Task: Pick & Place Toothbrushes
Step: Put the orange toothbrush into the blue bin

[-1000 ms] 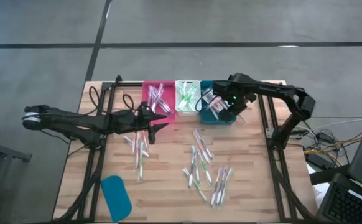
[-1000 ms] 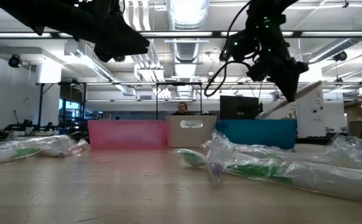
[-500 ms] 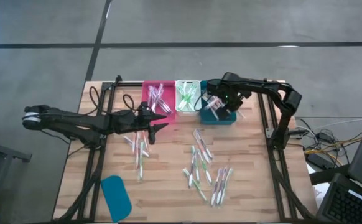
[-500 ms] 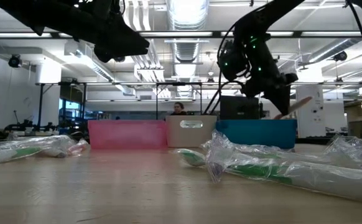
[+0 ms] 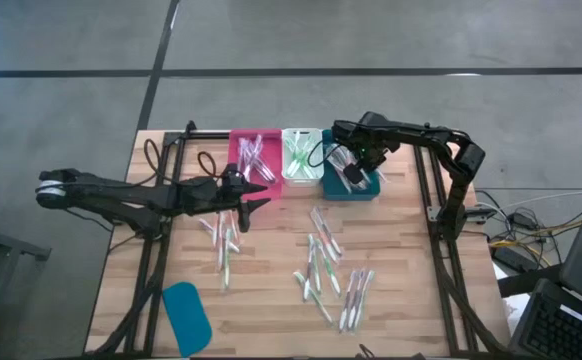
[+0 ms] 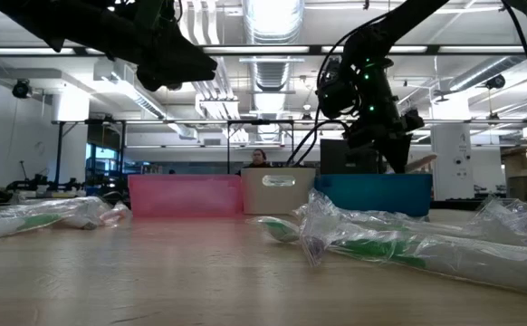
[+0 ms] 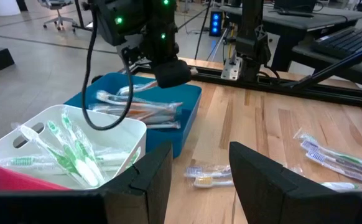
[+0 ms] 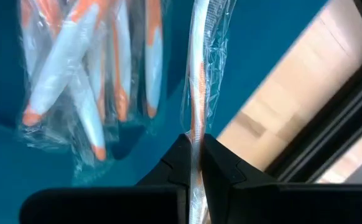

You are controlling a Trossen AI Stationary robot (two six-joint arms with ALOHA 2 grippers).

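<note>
My right gripper (image 5: 355, 168) hangs over the teal bin (image 5: 343, 189) at the table's far edge, shut on an orange-accented toothbrush (image 8: 199, 74) in a clear wrapper. Several orange toothbrushes (image 8: 88, 81) lie in that bin. In the low view the right gripper (image 6: 388, 149) stands just above the bin's rim. The pink bin (image 5: 253, 155) holds pink toothbrushes and the white bin (image 5: 299, 155) green ones. Loose wrapped toothbrushes (image 5: 323, 265) lie flat on the table. My left gripper (image 5: 255, 196) waits open, above the table near the pink bin. My right gripper pinches the wrapped orange toothbrush between its two fingers, on the handle (image 8: 195, 142). The fingers come from above, slanting down into the teal bin. The toothbrush runs on past the fingertips, lifted clear, over the bin's floor; its far end (image 6: 419, 162) shows beside the gripper.
The three bins stand side by side at the far edge. More loose toothbrushes (image 5: 221, 238) lie below the left gripper. A teal lid (image 5: 185, 318) lies flat near the left near corner. Black frame rails run along both sides of the table.
My right gripper, still shut on the toothbrush, has moved down and a little toward the table's left, from above the teal bin's right part to low over its middle. The toothbrush has come with it and now sits lower, near the bin's rim.
</note>
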